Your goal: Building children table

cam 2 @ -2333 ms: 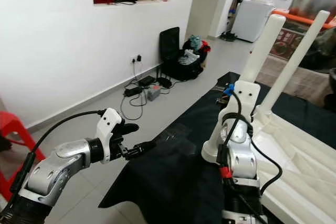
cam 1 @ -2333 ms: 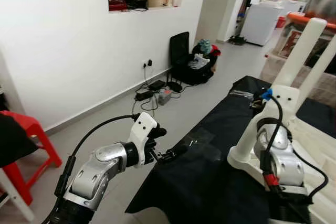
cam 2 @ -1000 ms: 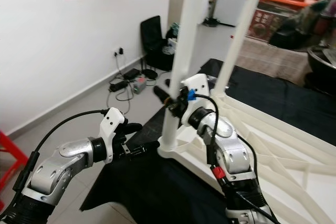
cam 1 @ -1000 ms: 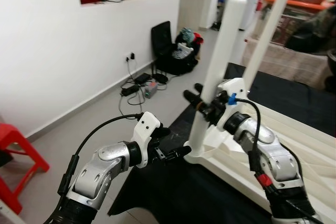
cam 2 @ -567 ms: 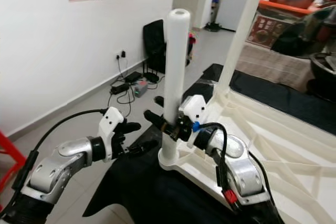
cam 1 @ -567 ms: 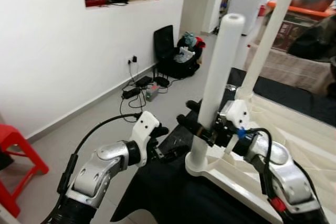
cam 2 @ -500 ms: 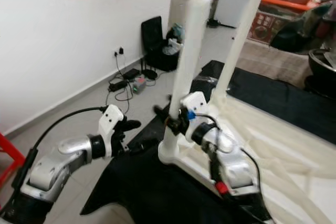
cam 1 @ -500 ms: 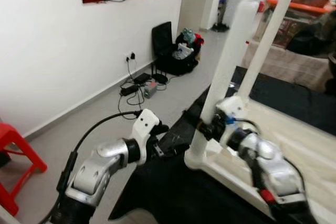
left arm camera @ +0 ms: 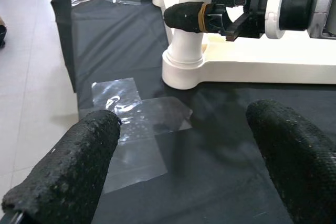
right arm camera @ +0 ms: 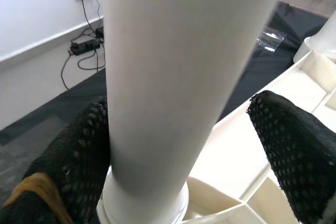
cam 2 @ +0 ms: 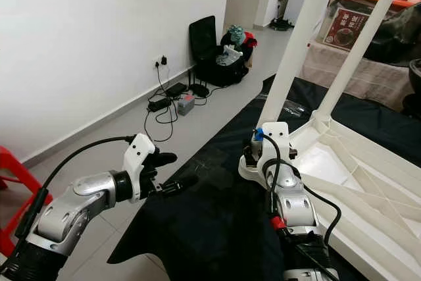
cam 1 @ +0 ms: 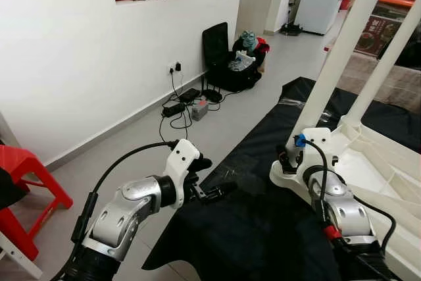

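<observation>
- Left eye view: the room has a white wall (cam 1: 72,64) and a grey tiled floor (cam 1: 131,143); a black sheet (cam 1: 243,228) is spread over a raised table as the work surface.
- The white children's table (cam 1: 375,162) lies upside down on the black sheet, its ribbed underside facing up. Two white legs stand upright from it: the near leg (cam 1: 332,64) at the corner closest to the robot, and a second leg (cam 1: 388,64) just behind it.
- The left arm (cam 1: 125,212) reaches forward over the sheet's edge. The left gripper (left arm camera: 184,177) hovers above the sheet, jaws spread wide and empty, aimed at the near leg's socket (left arm camera: 182,72) but apart from it.
- The right gripper (right arm camera: 194,145) sits low on the near leg, just above the socket. Its jaws are apart: one finger (right arm camera: 79,150) lies against the leg, the other stands clear of it, so no clamp is made.
- A patch of clear tape (left arm camera: 139,116) lies on the sheet near the socket.
- Background items: a red plastic stool (cam 1: 29,189), a black bag (cam 1: 230,70) and cables with a power strip (cam 1: 187,106) by the wall.
- Step in hand (judgement): seating or checking the near leg in its corner socket.
- Next move (judgement): close the right jaws on the leg, then turn or press it home; bring the left gripper in to steady the corner.
</observation>
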You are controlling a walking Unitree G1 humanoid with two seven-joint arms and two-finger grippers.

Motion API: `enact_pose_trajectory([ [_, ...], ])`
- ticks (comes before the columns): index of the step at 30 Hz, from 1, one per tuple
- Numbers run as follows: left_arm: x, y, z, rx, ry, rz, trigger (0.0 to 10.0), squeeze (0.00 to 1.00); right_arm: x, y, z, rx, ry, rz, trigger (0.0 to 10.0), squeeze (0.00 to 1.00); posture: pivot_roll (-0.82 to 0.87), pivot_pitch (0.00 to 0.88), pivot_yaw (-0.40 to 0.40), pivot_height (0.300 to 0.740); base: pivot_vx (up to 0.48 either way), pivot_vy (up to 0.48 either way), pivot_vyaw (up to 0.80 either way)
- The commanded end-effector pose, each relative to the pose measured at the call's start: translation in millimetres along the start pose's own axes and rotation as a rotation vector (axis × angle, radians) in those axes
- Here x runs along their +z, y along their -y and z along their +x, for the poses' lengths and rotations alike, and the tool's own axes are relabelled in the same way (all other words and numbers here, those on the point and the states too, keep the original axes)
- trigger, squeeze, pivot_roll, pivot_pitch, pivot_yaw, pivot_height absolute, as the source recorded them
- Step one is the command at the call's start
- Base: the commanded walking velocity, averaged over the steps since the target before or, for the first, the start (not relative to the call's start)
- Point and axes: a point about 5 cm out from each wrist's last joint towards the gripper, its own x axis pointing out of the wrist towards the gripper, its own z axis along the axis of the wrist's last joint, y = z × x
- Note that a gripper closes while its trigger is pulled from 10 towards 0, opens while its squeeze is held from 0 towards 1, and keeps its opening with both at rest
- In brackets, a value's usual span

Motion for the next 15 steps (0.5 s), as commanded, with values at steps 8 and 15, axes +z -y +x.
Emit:
enact_pose_trajectory([
  [8, -1.9, 2.3, 1.8, -0.008, -0.01, 0.001, 10.0, 0.0, 44.4, -38.4, -17.0, 0.397, 0.245, 0.143, 10.0, 0.0, 0.08, 0.0, -0.067, 0.74, 0.0, 0.0, 0.0],
  [15, -2.5, 1.8, 2.3, -0.005, -0.01, -0.002, 10.0, 0.0, 57.4, -40.8, -15.5, 0.465, 0.298, 0.039, 10.0, 0.0, 0.08, 0.0, -0.072, 0.74, 0.0, 0.0, 0.0],
])
